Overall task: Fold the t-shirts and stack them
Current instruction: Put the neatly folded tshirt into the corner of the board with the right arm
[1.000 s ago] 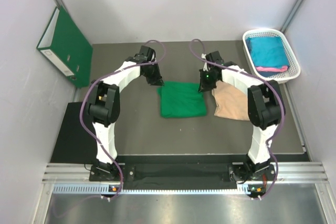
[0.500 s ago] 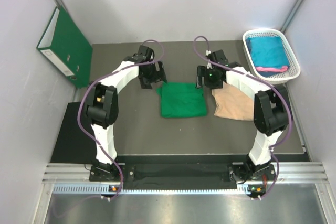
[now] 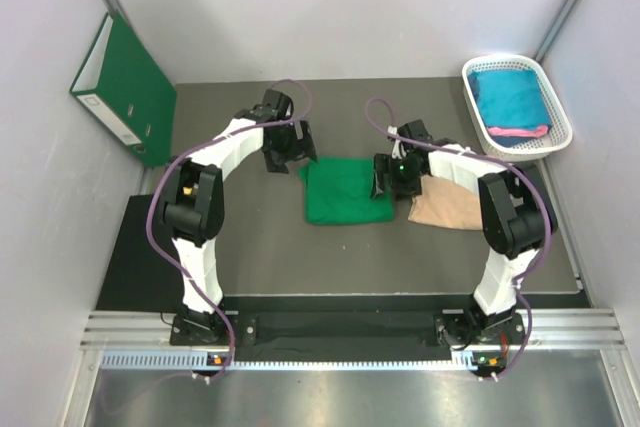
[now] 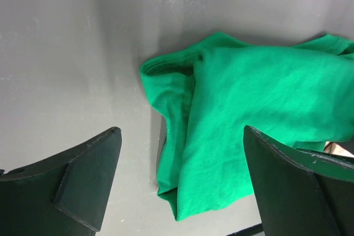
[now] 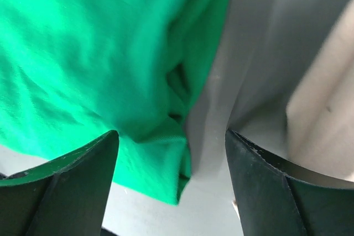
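On the surface [image 3: 260,247], the bright green t-shirt [image 3: 346,190] lies folded at the middle, with a tan t-shirt [image 3: 450,207] folded just right of it and not yet stacked. A teal shirt [image 3: 508,95] and a pink shirt [image 3: 520,131] sit in the white basket [image 3: 556,97], so you look about halfway. Your left hand [image 3: 290,154] is open and empty off the green shirt's far-left corner, and your right hand [image 3: 385,179] is open at its right edge.

bare table [image 3: 250,237] left of the green t-shirt [image 3: 345,192]; beige shirt [image 3: 450,207] just beside its right edge
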Controlling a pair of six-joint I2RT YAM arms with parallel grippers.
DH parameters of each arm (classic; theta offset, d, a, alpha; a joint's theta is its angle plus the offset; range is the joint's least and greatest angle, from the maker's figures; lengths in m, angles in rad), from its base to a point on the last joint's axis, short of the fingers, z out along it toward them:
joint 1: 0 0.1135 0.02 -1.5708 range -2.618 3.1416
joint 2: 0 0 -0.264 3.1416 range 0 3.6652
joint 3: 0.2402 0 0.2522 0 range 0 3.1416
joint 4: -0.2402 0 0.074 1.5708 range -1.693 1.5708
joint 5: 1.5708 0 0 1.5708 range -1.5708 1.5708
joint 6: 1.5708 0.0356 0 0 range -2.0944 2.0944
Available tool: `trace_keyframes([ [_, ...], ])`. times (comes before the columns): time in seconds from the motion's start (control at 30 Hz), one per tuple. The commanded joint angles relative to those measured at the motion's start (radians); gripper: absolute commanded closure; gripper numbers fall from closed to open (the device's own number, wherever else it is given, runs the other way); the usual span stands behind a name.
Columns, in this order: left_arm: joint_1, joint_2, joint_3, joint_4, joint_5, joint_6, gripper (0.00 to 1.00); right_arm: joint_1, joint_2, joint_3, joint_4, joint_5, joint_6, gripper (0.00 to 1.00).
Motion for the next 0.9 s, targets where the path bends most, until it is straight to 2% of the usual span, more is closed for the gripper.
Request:
trace_keyframes([
  [0.0, 0.003, -0.043, -0.023, -0.005, -0.008, -0.009, 0.05, 0.005, 0.068, 0.004, 0.094, -0.057, -0.012, 0.24],
  [0.1, 0.003, -0.054, -0.037, -0.01, -0.009, -0.009, 0.04, 0.032, 0.137, 0.045, 0.103, -0.039, -0.002, 0.29],
  [0.23, 0.003, -0.069, -0.054, -0.011, -0.02, -0.006, 0.04, 0.083, 0.229, 0.128, 0.072, 0.006, -0.003, 0.42],
  [0.27, 0.003, -0.072, -0.054, -0.011, -0.02, -0.006, 0.04, 0.104, 0.263, 0.143, 0.063, 0.018, -0.002, 0.49],
  [0.3, 0.003, -0.072, -0.054, -0.016, -0.021, -0.004, 0.04, 0.115, 0.281, 0.174, 0.033, 0.053, -0.003, 0.63],
  [0.37, 0.003, -0.079, -0.054, -0.021, -0.026, -0.004, 0.04, 0.129, 0.324, 0.197, 0.005, 0.096, 0.008, 0.78],
  [0.4, 0.003, -0.082, -0.052, -0.025, -0.026, 0.0, 0.04, 0.14, 0.336, 0.214, -0.013, 0.137, 0.011, 0.89],
  [0.5, 0.008, -0.083, -0.034, -0.036, -0.031, 0.006, 0.04, 0.157, 0.347, 0.216, -0.06, 0.234, 0.02, 1.0],
  [0.63, 0.029, -0.099, 0.021, -0.073, -0.043, 0.012, 0.04, 0.157, 0.277, 0.197, -0.098, 0.334, 0.012, 1.0],
  [0.87, 0.095, -0.184, 0.075, -0.053, -0.089, 0.019, 0.03, 0.157, 0.038, 0.206, -0.165, 0.417, -0.046, 1.0],
])
